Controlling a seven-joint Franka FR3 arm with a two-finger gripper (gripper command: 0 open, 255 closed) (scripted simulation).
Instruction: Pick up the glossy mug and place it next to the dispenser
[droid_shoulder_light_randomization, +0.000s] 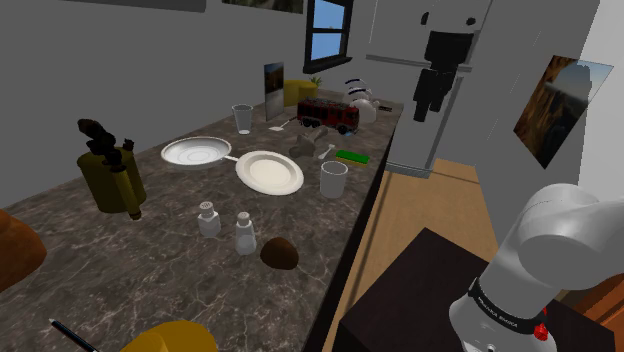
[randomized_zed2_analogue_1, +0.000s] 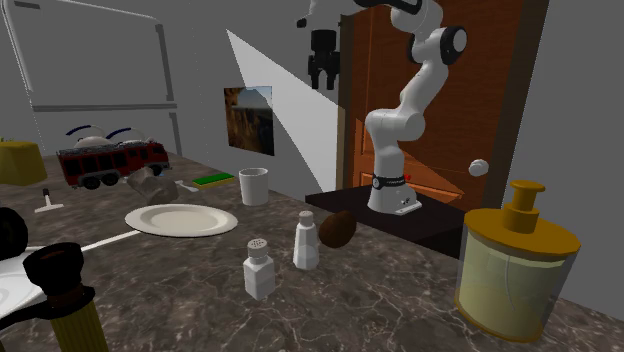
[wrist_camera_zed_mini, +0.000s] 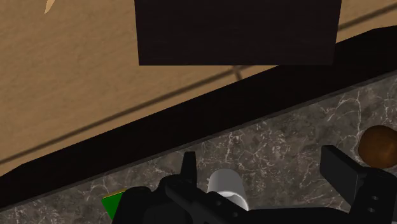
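Note:
The mug (droid_shoulder_light_randomization: 333, 178), pale and shiny, stands upright on the dark marble counter (droid_shoulder_light_randomization: 150, 255) near its edge; it also shows beside a plate in the second exterior view (randomized_zed2_analogue_1: 254, 186). My gripper (droid_shoulder_light_randomization: 430, 110) hangs high above the counter edge, well above the mug, open and holding nothing (randomized_zed2_analogue_1: 325, 83). Through the wrist view the mug (wrist_camera_zed_mini: 227, 185) lies far below, between the spread fingers of the gripper (wrist_camera_zed_mini: 261, 164). A yellow pump dispenser (randomized_zed2_analogue_1: 515, 262) stands at the counter's near end (droid_shoulder_light_randomization: 170, 338). An olive holder with black-handled tools stands further along.
Two shakers (droid_shoulder_light_randomization: 225, 225) and a brown round lump (droid_shoulder_light_randomization: 279, 253) sit between mug and yellow dispenser. Two plates (droid_shoulder_light_randomization: 270, 171), a red fire truck (droid_shoulder_light_randomization: 328, 112), a green sponge (droid_shoulder_light_randomization: 351, 156), a glass (droid_shoulder_light_randomization: 242, 118) and a kettle (droid_shoulder_light_randomization: 360, 100) lie beyond. The stand (droid_shoulder_light_randomization: 420, 290) is on the shoulder view's right.

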